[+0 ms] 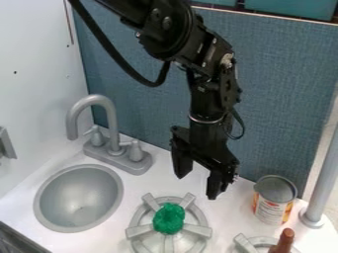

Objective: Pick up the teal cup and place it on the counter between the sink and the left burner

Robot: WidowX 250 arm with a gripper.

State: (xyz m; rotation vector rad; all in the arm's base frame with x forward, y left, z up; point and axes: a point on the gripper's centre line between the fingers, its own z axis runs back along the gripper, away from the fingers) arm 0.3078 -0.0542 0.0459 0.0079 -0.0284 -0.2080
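Note:
The black gripper (196,185) hangs down over the counter near the blue back panel, above and slightly right of the stove burner. Its two fingers stand apart, with nothing between them. Just below and to its left, a crumpled green object (169,219) rests on the grey burner grate (196,229). To the gripper's right, an opened can (274,199) with a white, red and yellow label stands upright on the counter.
A round grey sink (78,197) is at the left, with a grey faucet (112,129) behind it. At the lower right, a brown handle-like object (284,241) stands by a second burner (247,244). A grey post (322,180) rises at the right edge.

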